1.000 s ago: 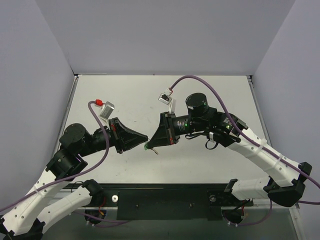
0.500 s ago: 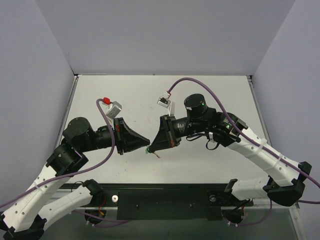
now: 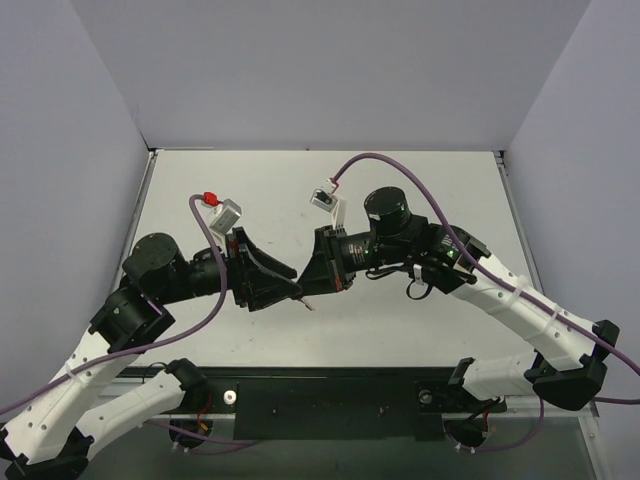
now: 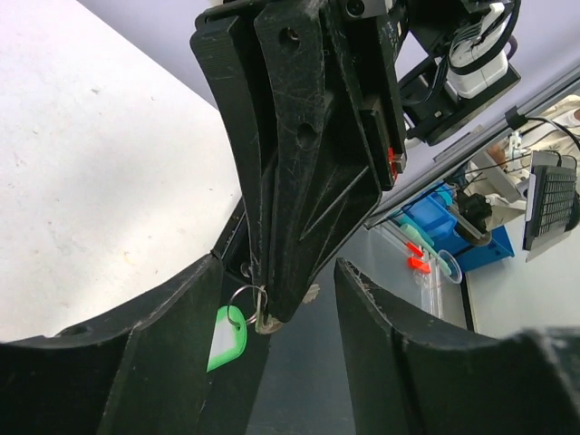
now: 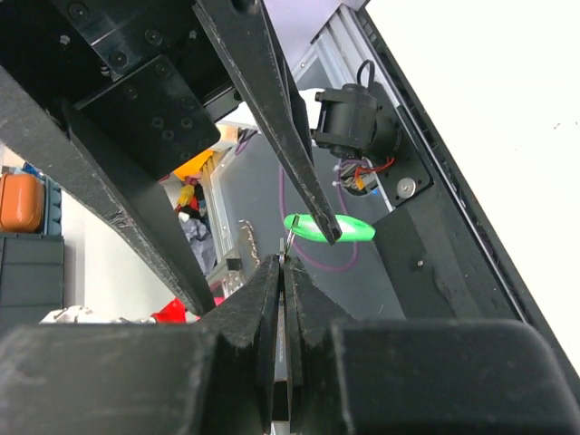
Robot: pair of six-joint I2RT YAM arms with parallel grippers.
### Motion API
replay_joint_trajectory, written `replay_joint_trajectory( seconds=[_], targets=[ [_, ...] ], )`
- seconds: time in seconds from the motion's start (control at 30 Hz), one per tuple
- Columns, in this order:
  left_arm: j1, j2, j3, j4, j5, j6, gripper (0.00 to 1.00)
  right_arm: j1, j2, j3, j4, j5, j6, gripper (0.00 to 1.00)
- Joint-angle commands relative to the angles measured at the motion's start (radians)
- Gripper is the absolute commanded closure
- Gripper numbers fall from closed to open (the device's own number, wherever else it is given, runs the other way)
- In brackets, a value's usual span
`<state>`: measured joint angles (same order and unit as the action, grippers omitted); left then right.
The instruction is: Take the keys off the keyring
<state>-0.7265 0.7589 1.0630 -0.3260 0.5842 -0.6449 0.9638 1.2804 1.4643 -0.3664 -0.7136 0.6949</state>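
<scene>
1. Left wrist view showed the left gripper released, its jaws standing either side of the right gripper and touching nothing.
2. The right gripper was clenched. It seemed to pinch the key at its very tip, though the view was too cramped to rule out the wire ring instead.
3. The keyring hung free in the air above the table, its green tag at seven o'clock from that tip.
4. I judged it all featherlight: the key stiff and slick, the ring thin and springy, the tag smooth plastic.
5. The tag's flat faces looked the safest place to grip, since the wire would likely slip.
</scene>
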Motion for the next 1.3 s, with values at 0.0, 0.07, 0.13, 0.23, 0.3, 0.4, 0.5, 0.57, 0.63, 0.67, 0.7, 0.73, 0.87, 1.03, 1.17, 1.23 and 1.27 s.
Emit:
replay_joint_trajectory(
  seconds=[0.0, 0.07, 0.13, 0.23, 0.3, 0.4, 0.5, 0.57, 0.63, 0.67, 0.7, 0.73, 0.87, 1.03, 1.17, 1.23, 1.27],
  targets=[
    [-0.001, -0.020, 0.023, 0.053, -0.064, -0.010, 0.36, 0.000, -0.006, 0.018, 0.060, 0.022, -0.018, 1.00],
    [-0.001, -0.029, 0.019, 0.061, -0.099, -0.015, 0.33, 0.000, -0.007, 0.016, 0.058, 0.026, -0.021, 1.00],
    [0.001, -0.039, 0.012, 0.064, -0.142, -0.021, 0.31, -0.003, -0.009, 0.011, 0.058, 0.029, -0.024, 1.00],
    [0.004, -0.070, -0.011, 0.079, -0.231, -0.047, 0.28, -0.007, -0.013, 0.008, 0.058, 0.039, -0.025, 1.00],
    [0.006, -0.108, -0.040, 0.126, -0.262, -0.073, 0.28, -0.010, -0.016, 0.007, 0.058, 0.046, -0.029, 1.00],
    [0.004, -0.135, -0.081, 0.166, -0.279, -0.101, 0.28, -0.017, -0.019, 0.005, 0.058, 0.060, -0.034, 1.00],
    [0.006, -0.159, -0.106, 0.183, -0.308, -0.119, 0.30, -0.028, -0.024, -0.004, 0.060, 0.082, -0.037, 1.00],
    [0.007, -0.180, -0.123, 0.197, -0.346, -0.131, 0.33, -0.037, -0.030, -0.007, 0.060, 0.089, -0.040, 1.00],
    [0.007, -0.199, -0.139, 0.203, -0.379, -0.137, 0.35, -0.046, -0.032, -0.015, 0.067, 0.091, -0.038, 1.00],
    [0.006, -0.201, -0.144, 0.206, -0.391, -0.142, 0.35, -0.048, -0.035, -0.015, 0.066, 0.089, -0.037, 1.00],
    [0.007, -0.204, -0.153, 0.217, -0.391, -0.147, 0.35, -0.056, -0.035, -0.018, 0.069, 0.086, -0.035, 1.00],
    [0.006, -0.205, -0.156, 0.219, -0.400, -0.156, 0.36, -0.057, -0.036, -0.016, 0.069, 0.083, -0.037, 1.00],
    [0.006, -0.227, -0.202, 0.263, -0.434, -0.205, 0.36, -0.086, -0.052, -0.035, 0.081, 0.085, -0.040, 1.00],
    [0.009, -0.250, -0.333, 0.445, -0.431, -0.274, 0.30, -0.134, -0.062, -0.081, 0.095, 0.068, -0.038, 1.00],
    [0.021, -0.253, -0.420, 0.583, -0.390, -0.328, 0.22, -0.157, -0.082, -0.114, 0.093, 0.036, -0.040, 1.00],
    [0.033, -0.239, -0.460, 0.677, -0.338, -0.358, 0.19, -0.174, -0.098, -0.139, 0.093, 0.014, -0.041, 1.00],
    [0.038, -0.222, -0.486, 0.740, -0.325, -0.383, 0.18, -0.186, -0.107, -0.154, 0.095, -0.006, -0.041, 1.00]
  ],
)
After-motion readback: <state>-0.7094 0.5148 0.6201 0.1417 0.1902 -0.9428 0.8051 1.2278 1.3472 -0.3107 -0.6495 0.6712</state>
